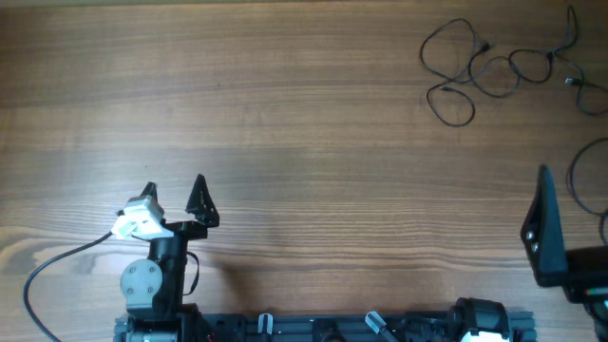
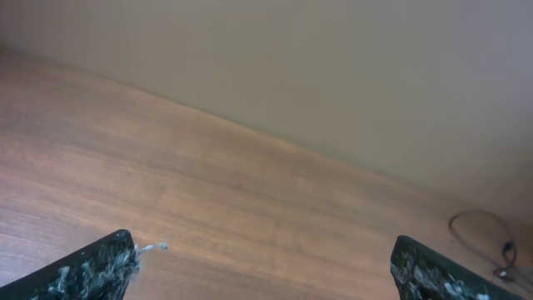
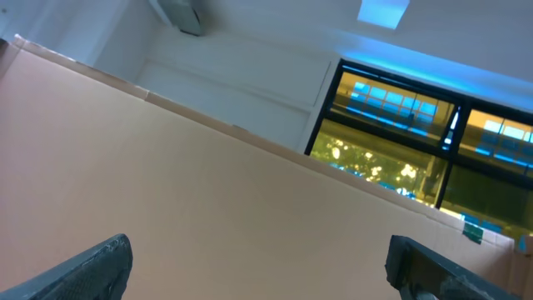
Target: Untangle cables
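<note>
The cables [image 1: 494, 68] are thin dark cords lying in loose overlapping loops on the wooden table [image 1: 313, 114] at the far right. Small plug ends show near the loops. Another thin dark loop [image 1: 578, 180] lies at the right edge, just beside my right gripper [image 1: 545, 214]. My left gripper [image 1: 174, 195] is open and empty at the near left, far from the cables. In the left wrist view its fingers [image 2: 262, 279] are wide apart, with a cable loop [image 2: 483, 237] far off at the right. The right wrist view shows open, empty fingers [image 3: 258, 271] pointing up at a wall.
The left arm's thick black wire [image 1: 57, 266] curves over the table's near left corner. The arm bases and rail [image 1: 332, 328] run along the near edge. A beige wall [image 2: 333, 75] stands behind the table's far edge.
</note>
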